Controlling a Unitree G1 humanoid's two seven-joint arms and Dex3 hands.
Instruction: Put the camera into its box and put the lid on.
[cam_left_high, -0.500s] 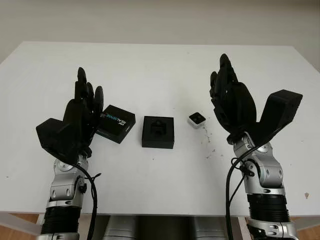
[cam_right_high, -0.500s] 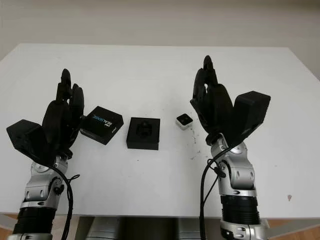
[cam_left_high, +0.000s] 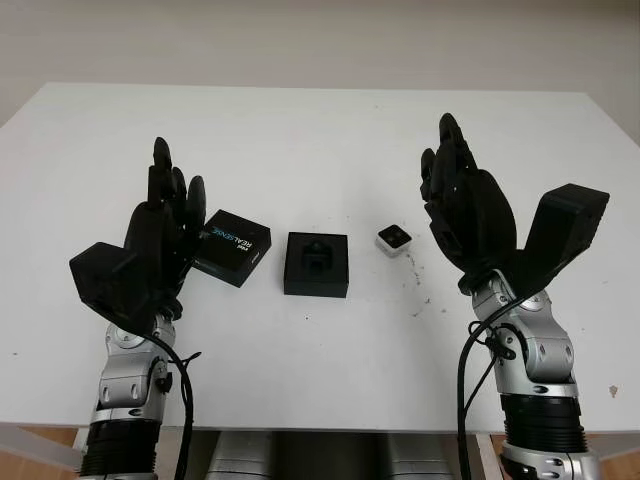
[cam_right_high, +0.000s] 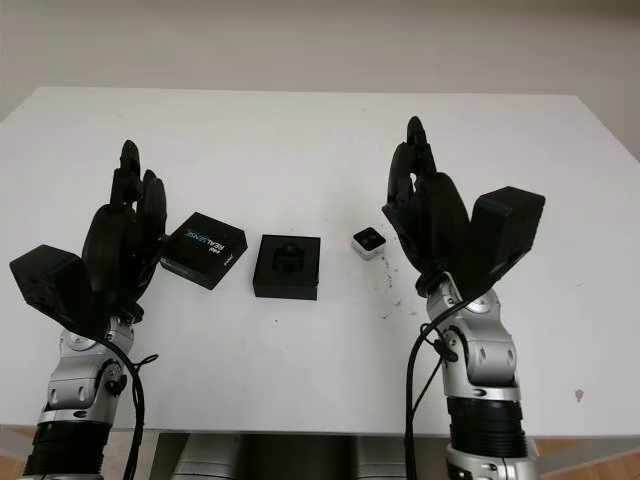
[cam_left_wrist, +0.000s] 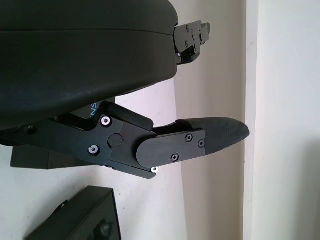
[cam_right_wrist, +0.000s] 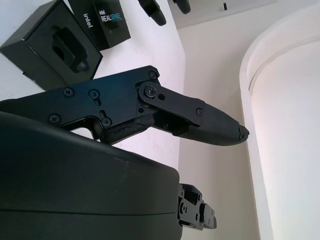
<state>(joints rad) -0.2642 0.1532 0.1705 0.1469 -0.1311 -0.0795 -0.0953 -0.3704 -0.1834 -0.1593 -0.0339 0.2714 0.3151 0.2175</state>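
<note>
Your left hand (cam_left_high: 160, 235) is raised above the table (cam_left_high: 300, 130), fingers released, holding nothing; the lid (cam_left_high: 232, 247) lies just beside its fingertips. Your right hand (cam_left_high: 465, 205) is up too, unclenched and holding nothing, with the camera (cam_left_high: 394, 240) just beside its fingers. The box (cam_left_high: 317, 264) sits between lid and camera, apart from both. Bare tabletop stretches beyond both sets of fingertips to the far edge.
</note>
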